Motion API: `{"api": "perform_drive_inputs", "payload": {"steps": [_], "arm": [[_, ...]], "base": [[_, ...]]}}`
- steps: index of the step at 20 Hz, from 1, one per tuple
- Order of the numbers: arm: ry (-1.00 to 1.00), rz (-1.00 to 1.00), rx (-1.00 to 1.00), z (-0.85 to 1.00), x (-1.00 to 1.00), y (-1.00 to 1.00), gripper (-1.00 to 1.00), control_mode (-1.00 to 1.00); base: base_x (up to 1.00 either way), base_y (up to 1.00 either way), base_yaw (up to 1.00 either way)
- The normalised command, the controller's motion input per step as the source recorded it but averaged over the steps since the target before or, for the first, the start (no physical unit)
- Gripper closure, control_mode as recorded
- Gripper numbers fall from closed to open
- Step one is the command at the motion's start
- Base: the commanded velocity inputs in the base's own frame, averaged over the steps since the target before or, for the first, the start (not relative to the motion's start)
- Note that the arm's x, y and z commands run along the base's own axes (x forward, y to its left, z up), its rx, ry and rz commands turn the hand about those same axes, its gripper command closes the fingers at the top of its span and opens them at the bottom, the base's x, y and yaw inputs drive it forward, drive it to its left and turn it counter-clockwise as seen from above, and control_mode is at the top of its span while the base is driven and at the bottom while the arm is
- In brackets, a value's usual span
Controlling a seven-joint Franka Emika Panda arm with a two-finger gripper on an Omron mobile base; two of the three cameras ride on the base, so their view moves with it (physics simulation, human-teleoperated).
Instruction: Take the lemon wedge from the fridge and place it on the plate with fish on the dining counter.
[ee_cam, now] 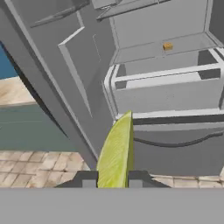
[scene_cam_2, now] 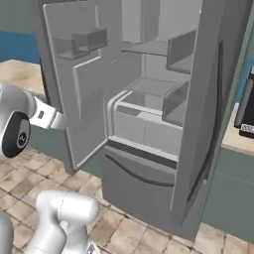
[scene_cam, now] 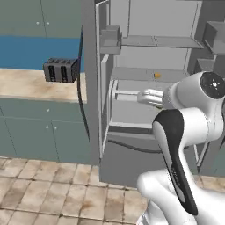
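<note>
We see the gripper (ee_cam: 110, 181) clenched on the lemon wedge (ee_cam: 116, 154), which sticks up yellow-green from between its two dark fingertips (ee_cam: 89, 180). Ahead of it stands the fridge (ee_cam: 166, 92) with both doors swung open (a small orange-yellow piece (ee_cam: 167, 46) lies on a shelf farther in and above the wedge). Off to the gripper's left runs a beige-topped counter (scene_cam: 30, 83) carrying a dark toaster (scene_cam: 60, 70).
</note>
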Motion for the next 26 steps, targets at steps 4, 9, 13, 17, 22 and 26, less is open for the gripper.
{"api": "perform_drive_inputs", "payload": {"steps": [4,9,13,17,22,26], "arm": [[0.0,0.0,0.0,0.0,0.0,0.0,1.0,1.0],[0.0,0.0,0.0,0.0,0.0,0.0,1.0,1.0],[0.0,0.0,0.0,0.0,0.0,0.0,1.0,1.0],[0.0,0.0,0.0,0.0,0.0,0.0,1.0,1.0],[0.0,0.0,0.0,0.0,0.0,0.0,1.0,1.0],[0.0,0.0,0.0,0.0,0.0,0.0,1.0,1.0]], "base": [[-0.81,-0.11,0.68],[-0.22,-0.01,0.92],[-0.11,0.0,0.97],[-0.11,0.0,0.98],[-0.11,0.0,0.98],[-0.11,0.0,0.98]]}}
